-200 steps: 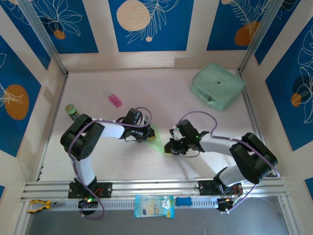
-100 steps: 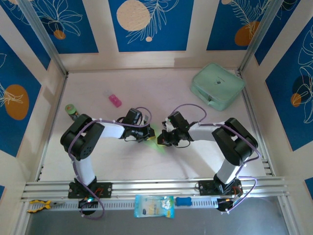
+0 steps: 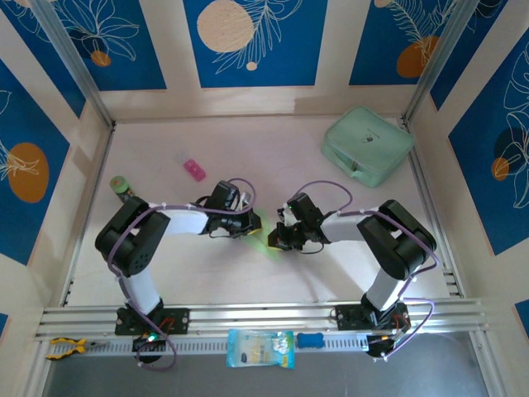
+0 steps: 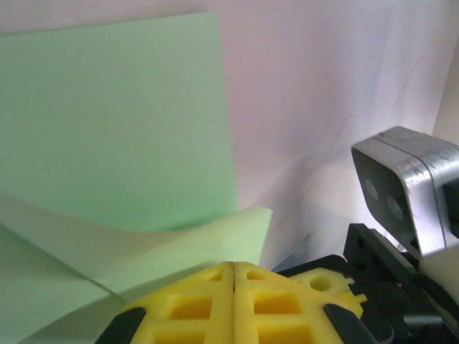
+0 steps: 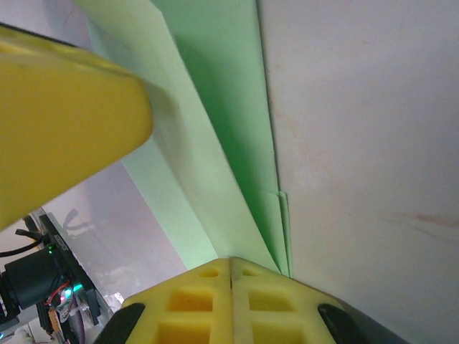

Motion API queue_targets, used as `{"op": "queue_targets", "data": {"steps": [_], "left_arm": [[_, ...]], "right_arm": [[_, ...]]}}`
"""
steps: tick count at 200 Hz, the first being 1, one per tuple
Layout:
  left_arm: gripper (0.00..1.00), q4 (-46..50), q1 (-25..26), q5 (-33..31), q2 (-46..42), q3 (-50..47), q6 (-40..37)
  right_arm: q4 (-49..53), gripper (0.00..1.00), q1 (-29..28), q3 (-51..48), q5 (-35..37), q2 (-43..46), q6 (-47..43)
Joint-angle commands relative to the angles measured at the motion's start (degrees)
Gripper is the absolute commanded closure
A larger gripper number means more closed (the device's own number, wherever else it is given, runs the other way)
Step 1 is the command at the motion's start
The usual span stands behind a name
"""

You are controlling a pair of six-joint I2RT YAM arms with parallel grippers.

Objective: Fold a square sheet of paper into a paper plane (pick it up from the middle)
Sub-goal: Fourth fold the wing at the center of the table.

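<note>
Top external: left gripper and right gripper meet mid-tabletop. Jaws of both are pressed together, apparently pinching the square sheet of paper between them. Wrist views show overlapping layers with creases. No dart shape yet, so most folding is judged still to do.
</note>
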State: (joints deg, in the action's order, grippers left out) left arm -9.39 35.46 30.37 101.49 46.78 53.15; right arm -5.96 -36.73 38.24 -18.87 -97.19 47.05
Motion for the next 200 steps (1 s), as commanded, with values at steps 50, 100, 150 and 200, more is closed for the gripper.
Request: {"op": "queue_targets", "data": {"steps": [50,100,150,200], "left_arm": [[0.99,-0.7,4.4,-0.6,0.9,-3.3,2.1],[0.99,3.5,4.3,-5.3,2.0,-2.8,1.9],[0.99,10.7,2.8,-11.2,1.3,-0.8,0.7],[1.00,10.8,0.5,-10.6,1.8,0.7,0.0]], "right_arm": [[5.9,0.98,0.2,-2.9,3.2,-1.6,0.9],[6.0,0.99,0.2,-3.7,3.3,-1.5,0.8],[6.4,0.99,0.2,-4.8,3.2,-1.3,0.1],[6.1,0.99,0.3,-5.2,2.9,-1.2,-0.3]]}}
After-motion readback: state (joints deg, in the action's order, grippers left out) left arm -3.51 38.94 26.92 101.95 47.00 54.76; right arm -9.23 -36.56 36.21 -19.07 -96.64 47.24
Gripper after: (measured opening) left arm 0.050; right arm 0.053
